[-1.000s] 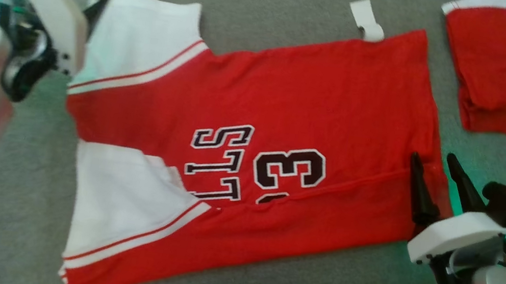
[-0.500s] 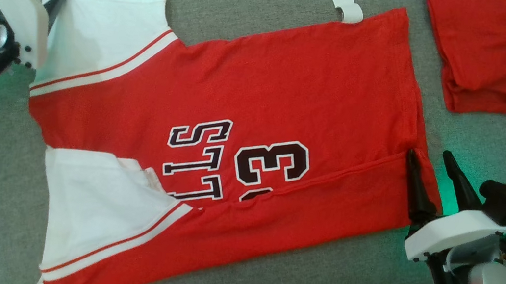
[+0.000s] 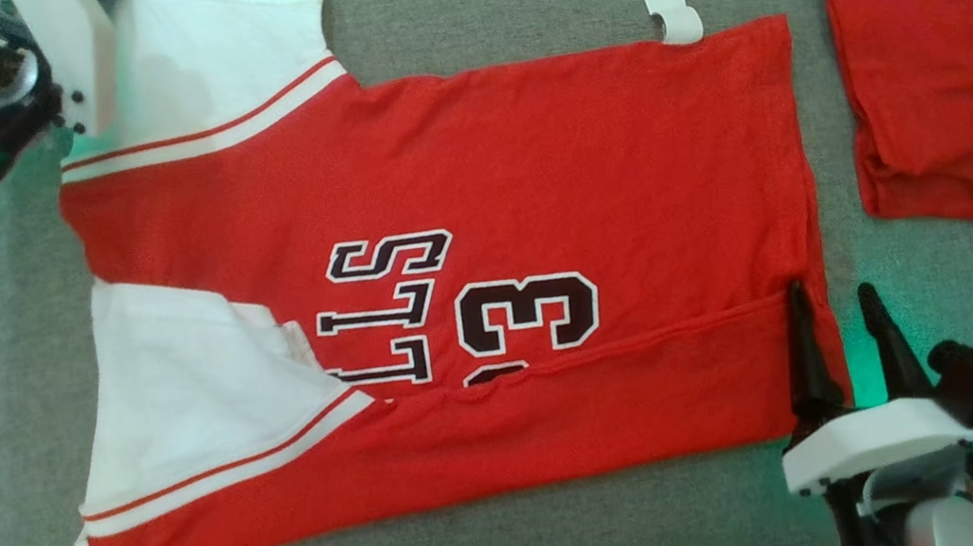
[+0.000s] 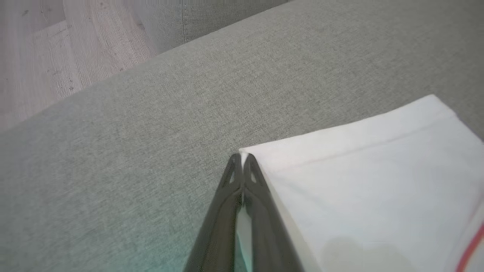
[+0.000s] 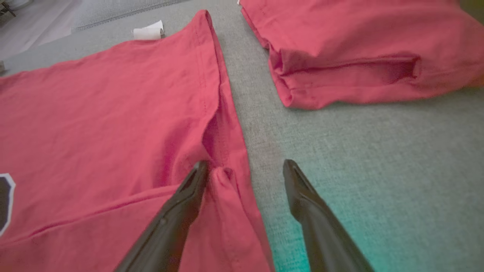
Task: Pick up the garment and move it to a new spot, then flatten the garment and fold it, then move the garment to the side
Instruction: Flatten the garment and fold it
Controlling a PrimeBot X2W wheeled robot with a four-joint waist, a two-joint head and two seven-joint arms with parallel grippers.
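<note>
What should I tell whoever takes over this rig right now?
Left pincer: shut on the corner of the jersey's white sleeve.
Right pincer: open, astride the hem, gripping nothing.
Jersey lies flat on the sofa, its near side already folded over. A folded red garment lies at the far right.
Left to do: probably close the right pincer, finish the fold, move the jersey aside.
</note>
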